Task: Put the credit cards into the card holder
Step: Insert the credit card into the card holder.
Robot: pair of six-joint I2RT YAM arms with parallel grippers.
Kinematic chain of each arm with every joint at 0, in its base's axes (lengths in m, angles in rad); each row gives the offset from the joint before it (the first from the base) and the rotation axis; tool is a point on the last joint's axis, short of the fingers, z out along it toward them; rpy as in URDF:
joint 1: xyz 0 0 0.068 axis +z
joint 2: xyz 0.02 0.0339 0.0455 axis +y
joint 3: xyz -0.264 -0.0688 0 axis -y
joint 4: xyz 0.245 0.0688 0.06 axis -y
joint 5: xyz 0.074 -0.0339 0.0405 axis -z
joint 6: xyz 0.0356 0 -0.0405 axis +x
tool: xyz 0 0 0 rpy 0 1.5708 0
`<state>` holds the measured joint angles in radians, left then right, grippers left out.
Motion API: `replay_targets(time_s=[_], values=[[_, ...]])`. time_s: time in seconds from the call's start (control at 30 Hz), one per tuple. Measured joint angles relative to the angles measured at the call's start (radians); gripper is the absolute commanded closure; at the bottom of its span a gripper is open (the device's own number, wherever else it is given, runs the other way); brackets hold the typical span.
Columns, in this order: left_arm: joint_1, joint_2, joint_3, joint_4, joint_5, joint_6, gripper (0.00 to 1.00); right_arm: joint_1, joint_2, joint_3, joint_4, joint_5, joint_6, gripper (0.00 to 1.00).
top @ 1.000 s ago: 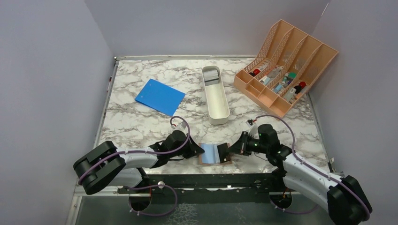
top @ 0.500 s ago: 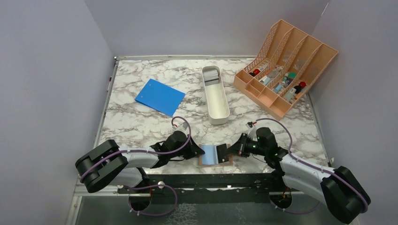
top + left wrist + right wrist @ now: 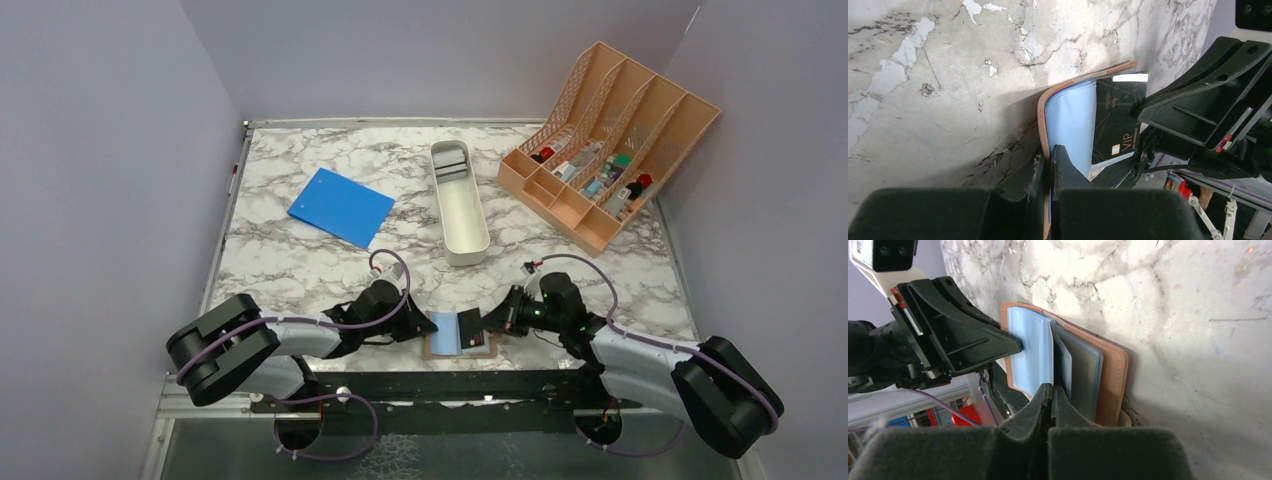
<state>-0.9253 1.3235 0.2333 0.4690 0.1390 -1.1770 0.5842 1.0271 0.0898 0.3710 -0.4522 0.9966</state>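
Note:
The brown card holder (image 3: 440, 349) lies open at the table's near edge, pale blue inside (image 3: 1070, 120). My left gripper (image 3: 422, 325) is shut on its left flap (image 3: 1040, 107), the brown rim pinched between the fingertips (image 3: 1052, 150). My right gripper (image 3: 487, 322) is shut on a black credit card (image 3: 1118, 120) with gold "VIP" lettering. The card stands tilted over the holder's right half. In the right wrist view it shows edge-on (image 3: 1060, 357) just past my right gripper (image 3: 1052, 387), beside a grey pocket (image 3: 1085, 372). More credit cards (image 3: 452, 165) lie in the far end of the white tray.
A long white tray (image 3: 462, 225) stands mid-table. A blue notebook (image 3: 341, 206) lies at the left. A peach lattice organiser (image 3: 610, 140) with small items fills the back right. The table's near edge runs just below the holder.
My right gripper has moved down and slightly left with the black card, bringing it lower over the open holder. The left gripper has kept its hold on the flap, shifting only slightly.

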Motion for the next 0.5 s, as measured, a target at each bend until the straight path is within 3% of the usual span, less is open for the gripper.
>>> replay_targets(time_s=[0.5], values=[[-0.006,0.016,0.0,0.015,0.003,0.006,0.95,0.077,0.008,-0.026,0.037,0.08,0.048,0.99]])
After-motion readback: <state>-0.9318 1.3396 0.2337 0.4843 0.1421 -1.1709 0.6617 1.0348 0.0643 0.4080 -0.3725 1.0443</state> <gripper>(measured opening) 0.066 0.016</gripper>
